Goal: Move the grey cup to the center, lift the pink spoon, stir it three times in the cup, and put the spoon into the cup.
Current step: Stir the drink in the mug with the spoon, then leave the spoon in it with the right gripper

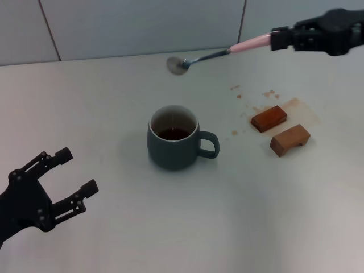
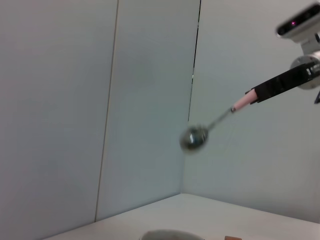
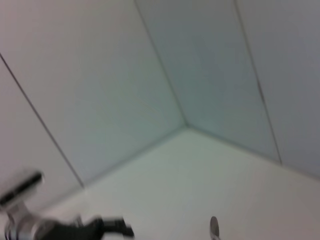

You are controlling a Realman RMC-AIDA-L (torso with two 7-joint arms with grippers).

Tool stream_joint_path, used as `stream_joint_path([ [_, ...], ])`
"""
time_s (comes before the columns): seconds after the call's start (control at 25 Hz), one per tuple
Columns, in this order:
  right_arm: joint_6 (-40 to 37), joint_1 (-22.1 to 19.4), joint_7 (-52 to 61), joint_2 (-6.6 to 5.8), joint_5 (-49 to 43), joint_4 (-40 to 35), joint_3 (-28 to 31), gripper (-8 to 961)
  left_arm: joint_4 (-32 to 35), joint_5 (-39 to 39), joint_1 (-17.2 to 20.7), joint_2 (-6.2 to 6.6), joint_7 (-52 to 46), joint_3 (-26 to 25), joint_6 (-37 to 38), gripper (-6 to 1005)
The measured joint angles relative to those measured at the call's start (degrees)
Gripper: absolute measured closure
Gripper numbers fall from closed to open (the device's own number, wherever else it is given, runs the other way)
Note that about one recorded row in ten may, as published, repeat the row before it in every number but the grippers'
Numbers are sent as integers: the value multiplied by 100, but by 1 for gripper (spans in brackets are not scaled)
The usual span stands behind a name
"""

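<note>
Left gripper, lower left of head view, fingers spread, grasping nothing. Cup stands mid-frame on the table, handle toward frame right. 2 wooden blocks right of it. Upper right: right gripper clenched on the spoon, held in air, bowl toward frame left.

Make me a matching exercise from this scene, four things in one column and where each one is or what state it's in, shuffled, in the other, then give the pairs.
Things:
1. grey cup
2. pink spoon
3. left gripper
4. wooden blocks

States:
A. open, low at the robot's left, holding nothing
B. held in the air by the right gripper
C. beside brown stains on the table
D. standing mid-table with brown liquid inside

Pairs: 1-D, 2-B, 3-A, 4-C
</note>
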Motion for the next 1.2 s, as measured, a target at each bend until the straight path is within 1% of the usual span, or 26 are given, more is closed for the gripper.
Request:
stream_joint_path([
  [0.08, -31, 253, 581, -61, -429, -343, -352, 843, -2, 2, 0, -5, 0, 1, -4, 140],
  [0.12, -72, 535, 1004, -101, -910, -500, -594, 842, -5, 3, 0, -5, 0, 1, -4, 140],
  [0.16, -72, 535, 1004, -101, -910, -500, -594, 842, -13, 3, 0, -5, 0, 5, -4, 140],
  [0.2, -117, 849, 1289, -124, -1439, -519, -805, 841, -25, 3, 1, -5, 0, 9, -4, 140],
  [0.24, -117, 849, 1289, -124, -1439, -519, -805, 841, -40, 5, 3, -5, 2, 12, -4, 140],
  [0.32, -138, 1213, 1507, -129, -1971, -429, -1086, 840, -50, 6, 5, -5, 6, 15, -4, 140],
  [0.36, -138, 1213, 1507, -129, -1971, -429, -1086, 839, -61, 11, 9, -4, 11, 16, -4, 140],
  [0.52, -26, 1712, 1577, -81, -2433, -15, -1418, 837, -61, 11, 9, -4, 13, 17, -4, 140],
  [0.56, -26, 1712, 1577, -81, -2433, -15, -1418, 837, -61, 11, 9, -4, 13, 17, -4, 140],
  [0.68, 223, 1934, 1591, -39, -2559, 233, -1654, 835, -91, 13, 9, -3, 76, 58, 4, 140],
  [0.72, 443, 2035, 1595, 1, -2660, 303, -1860, 835, -91, 13, 9, -3, 76, 58, 4, 139],
  [0.8, 530, 2077, 1597, 19, -2706, 333, -1942, 834, -103, 13, 8, -3, 77, 72, 20, 139],
  [0.88, 673, 2207, 1604, 48, -2819, 487, -2067, 833, -116, 13, 10, -3, 80, 72, 27, 139],
  [0.92, 732, 2398, 1610, 67, -2993, 764, -2115, 832, -127, 12, 13, -3, 82, 72, 30, 139],
  [0.96, 732, 2398, 1610, 67, -2993, 764, -2115, 832, -127, 12, 13, -3, 82, 72, 30, 139],
  [1.08, 816, 2652, 1576, 142, -3241, 1119, -2165, 830, -143, 11, 21, -3, 88, 96, 37, 139],
  [1.12, 918, 2795, 1547, 188, -3388, 1267, -2276, 830, -143, 11, 21, -3, 88, 96, 37, 139],
  [1.16, 918, 2795, 1547, 188, -3388, 1267, -2276, 829, -143, 12, 27, -3, 90, 121, 36, 139],
  [1.2, 973, 2864, 1544, 213, -3433, 1330, -2353, 829, -143, 12, 31, -3, 93, 165, 26, 139],
])
